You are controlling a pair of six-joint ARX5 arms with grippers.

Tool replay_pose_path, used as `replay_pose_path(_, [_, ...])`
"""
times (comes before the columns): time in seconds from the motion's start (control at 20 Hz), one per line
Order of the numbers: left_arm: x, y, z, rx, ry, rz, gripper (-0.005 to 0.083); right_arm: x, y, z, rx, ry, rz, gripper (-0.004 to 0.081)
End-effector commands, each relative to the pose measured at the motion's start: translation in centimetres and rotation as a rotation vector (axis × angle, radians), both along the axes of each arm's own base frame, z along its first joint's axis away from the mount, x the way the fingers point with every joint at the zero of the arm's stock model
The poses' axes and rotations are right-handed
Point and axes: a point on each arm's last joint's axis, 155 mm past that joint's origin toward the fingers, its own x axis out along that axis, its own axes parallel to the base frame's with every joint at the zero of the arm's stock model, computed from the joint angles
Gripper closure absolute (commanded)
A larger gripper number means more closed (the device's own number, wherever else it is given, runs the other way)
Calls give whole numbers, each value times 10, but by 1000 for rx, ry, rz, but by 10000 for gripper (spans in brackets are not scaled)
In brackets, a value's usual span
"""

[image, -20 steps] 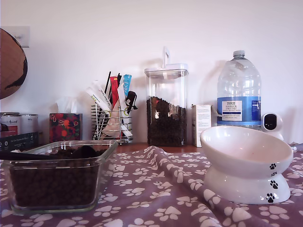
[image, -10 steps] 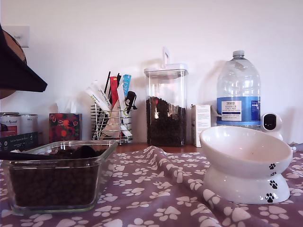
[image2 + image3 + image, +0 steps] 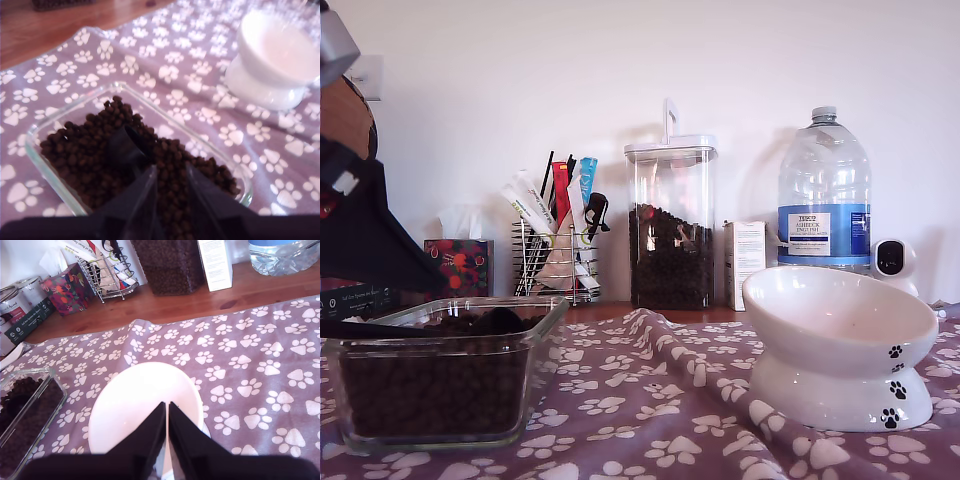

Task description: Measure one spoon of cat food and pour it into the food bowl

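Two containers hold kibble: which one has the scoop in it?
The square clear glass dish at the exterior view's left: the black spoon lies in its cat food. The tall lidded canister at the back holds only kibble.

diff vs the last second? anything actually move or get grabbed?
Only an arm: at the exterior view's left edge, it has lowered toward the glass dish. My first claw now hangs open over the cat food, near the spoon, gripping nothing. Spoon, dish, food bowl and kibble canister unchanged.
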Motion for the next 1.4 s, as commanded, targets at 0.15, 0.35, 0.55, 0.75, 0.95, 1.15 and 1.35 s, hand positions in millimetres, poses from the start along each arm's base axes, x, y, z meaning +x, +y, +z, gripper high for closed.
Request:
replay_pose_path(0.15, [5,-1,-9,52,-9,17,570,0,1,-2,-4,4,4,783])
replay_pose_path(0.35, [11,-1,-17,117,-9,34,570,0,1,-1,-4,3,4,783])
replay_pose_path(0.55, [18,0,-23,171,41,51,571,0,1,-2,-4,4,4,783])
replay_pose_path(0.75, [17,0,-35,212,104,46,575,0,1,-1,-4,3,4,783])
replay_pose_path(0.95, [14,2,-40,228,129,45,576,0,1,-1,-4,3,5,783])
replay_pose_path(1.15, [15,2,-39,227,126,45,685,0,1,-1,-3,3,5,782])
replay_pose_path(1.35, [23,-2,-26,215,98,50,793,0,1,-1,-3,3,5,782])
